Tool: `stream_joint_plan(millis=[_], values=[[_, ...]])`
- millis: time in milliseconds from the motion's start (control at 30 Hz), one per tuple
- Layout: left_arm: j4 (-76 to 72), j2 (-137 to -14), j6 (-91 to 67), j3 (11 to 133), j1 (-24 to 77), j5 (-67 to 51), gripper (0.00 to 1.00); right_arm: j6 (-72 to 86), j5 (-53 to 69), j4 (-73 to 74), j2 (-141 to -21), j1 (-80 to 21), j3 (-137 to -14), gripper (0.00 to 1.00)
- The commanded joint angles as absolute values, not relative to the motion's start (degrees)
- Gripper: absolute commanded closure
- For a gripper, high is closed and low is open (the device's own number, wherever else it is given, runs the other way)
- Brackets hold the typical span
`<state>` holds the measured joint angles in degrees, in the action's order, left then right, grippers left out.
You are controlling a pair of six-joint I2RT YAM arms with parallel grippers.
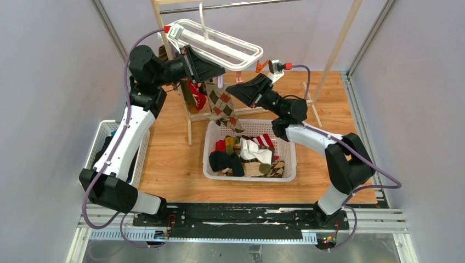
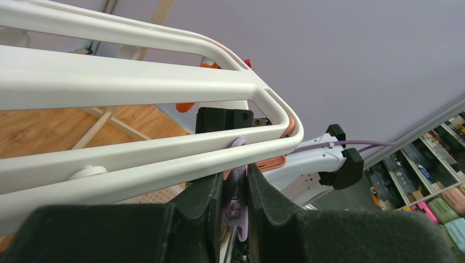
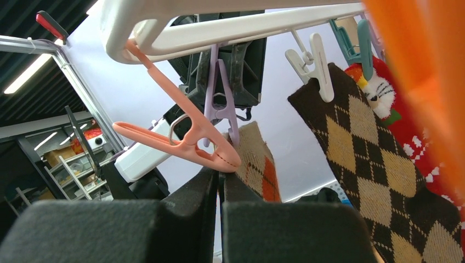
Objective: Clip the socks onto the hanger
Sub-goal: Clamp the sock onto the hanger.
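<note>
Left gripper (image 2: 236,189) squeezing a clip, right gripper (image 3: 220,181) bringing a sock up to it.

My left gripper is closed narrow on the lilac clip (image 2: 237,211) under the near rail of the hanger (image 2: 137,87), pressing its handles, I judge, so its mouth gapes for fabric. My right gripper is fully closed just below that clip and seems to pinch the top edge of the tan sock (image 3: 255,159), though my fingers hide the contact. The sock's edge stands just beside the clip's tip, touching or nearly so. A dark argyle sock (image 3: 356,153) already hangs from the white clip (image 3: 318,66) alongside. More socks (image 1: 249,156) lie in the basket (image 1: 211,164) on the bench (image 1: 175,159), well below.
</note>
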<state>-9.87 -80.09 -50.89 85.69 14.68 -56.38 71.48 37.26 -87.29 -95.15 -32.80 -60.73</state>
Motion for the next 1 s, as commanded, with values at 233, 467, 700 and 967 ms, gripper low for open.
stream_joint_plan(millis=[233,467,700,967], values=[[-10.9,-80.4,-51.4,85.3,14.5,-59.4,1.00,71.9,31.6,-91.5,-95.6,-32.0,-61.7,1.00],[-10.8,-80.5,-51.4,85.3,14.6,-59.4,1.00,72.0,30.1,-91.5,-95.3,-32.6,-62.0,1.00],[-10.9,-80.4,-51.1,85.2,14.6,-58.9,1.00,70.0,26.7,-91.6,-94.5,-33.9,-60.2,1.00],[-11.0,-80.3,-50.4,84.5,14.6,-58.2,1.00,68.2,23.9,-91.6,-95.2,-36.8,-61.1,1.00]])
